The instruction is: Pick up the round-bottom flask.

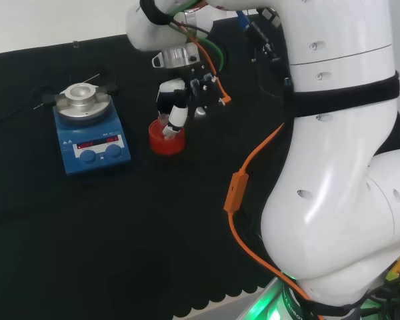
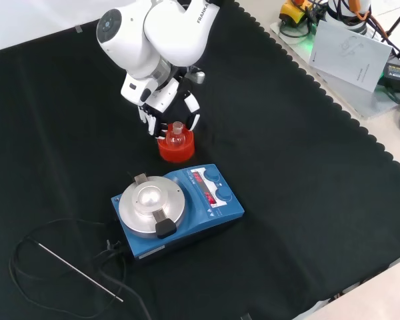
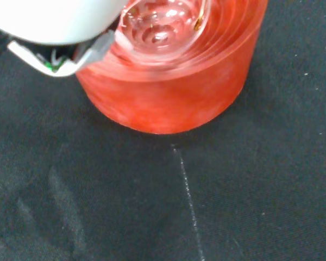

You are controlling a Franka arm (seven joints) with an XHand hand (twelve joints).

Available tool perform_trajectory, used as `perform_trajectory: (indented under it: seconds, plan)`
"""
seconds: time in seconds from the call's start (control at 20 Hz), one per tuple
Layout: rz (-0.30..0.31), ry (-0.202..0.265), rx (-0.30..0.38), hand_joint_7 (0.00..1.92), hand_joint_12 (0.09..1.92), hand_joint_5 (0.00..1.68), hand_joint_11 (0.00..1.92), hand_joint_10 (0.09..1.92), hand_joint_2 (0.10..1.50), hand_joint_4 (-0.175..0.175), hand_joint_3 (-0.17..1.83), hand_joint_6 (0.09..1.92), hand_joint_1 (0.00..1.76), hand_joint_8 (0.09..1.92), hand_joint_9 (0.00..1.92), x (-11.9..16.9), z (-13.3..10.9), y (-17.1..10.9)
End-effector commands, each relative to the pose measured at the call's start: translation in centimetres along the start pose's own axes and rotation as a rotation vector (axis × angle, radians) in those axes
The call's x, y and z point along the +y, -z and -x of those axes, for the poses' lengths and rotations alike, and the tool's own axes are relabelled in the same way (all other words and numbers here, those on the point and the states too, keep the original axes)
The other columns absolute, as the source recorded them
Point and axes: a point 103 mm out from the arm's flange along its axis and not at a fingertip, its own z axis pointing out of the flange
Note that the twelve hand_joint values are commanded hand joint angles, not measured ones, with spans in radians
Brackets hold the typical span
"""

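Your flask (image 2: pixel 176 135) stands straight up in the red ring (image 2: pixel 176 149) on the black cloth (image 2: pixel 307 200). Its round belly sits down in the ring and its short neck points up. From the front you see the ring just behind the blue hot plate (image 2: pixel 180 210), close to it but not touching.

Your hand (image 2: pixel 168 107) hangs right over the flask. In the front view, the fingers (image 2: pixel 193 119) come down on both sides of the neck, so the neck is between them. The fingers bend a little around it. You cannot tell if they touch the glass or grip it yet. In the head view, one white fingertip (image 1: pixel 176 121) dips into the top of the ring.

A thin metal rod (image 2: pixel 77 270) lies on the cloth, well apart from the flask.
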Motion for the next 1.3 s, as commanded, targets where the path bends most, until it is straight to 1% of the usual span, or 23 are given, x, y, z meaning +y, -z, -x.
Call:
perform_trajectory:
  seconds: [0.05,0.4,0.7,1.0,1.3]
  plan:
    - [-0.003,-0.011,-0.008,1.01,1.23,0.68,0.99,0.73,0.35,-0.175,0.91,1.07,0.99,0.9,1.21,-0.5,0.4,0.9]
    - [-0.01,-0.01,-0.029,1.01,1.23,0.69,1.0,0.73,0.35,-0.175,0.91,1.07,0.99,0.9,1.22,-0.6,0.1,1.2]
    - [-0.02,0.001,-0.033,1.01,1.23,0.68,1.01,0.73,0.35,-0.175,0.91,1.07,0.99,0.9,1.23,-0.3,-0.6,1.2]
    - [-0.017,0.003,-0.031,1.01,1.23,0.68,1.02,0.73,0.35,-0.175,0.91,1.08,0.98,0.9,1.23,-0.3,-0.7,1.4]
    - [-0.01,0.006,-0.027,1.04,1.19,0.7,1.09,0.71,0.35,-0.175,0.92,1.08,0.99,0.9,1.26,-0.2,-0.9,1.7]
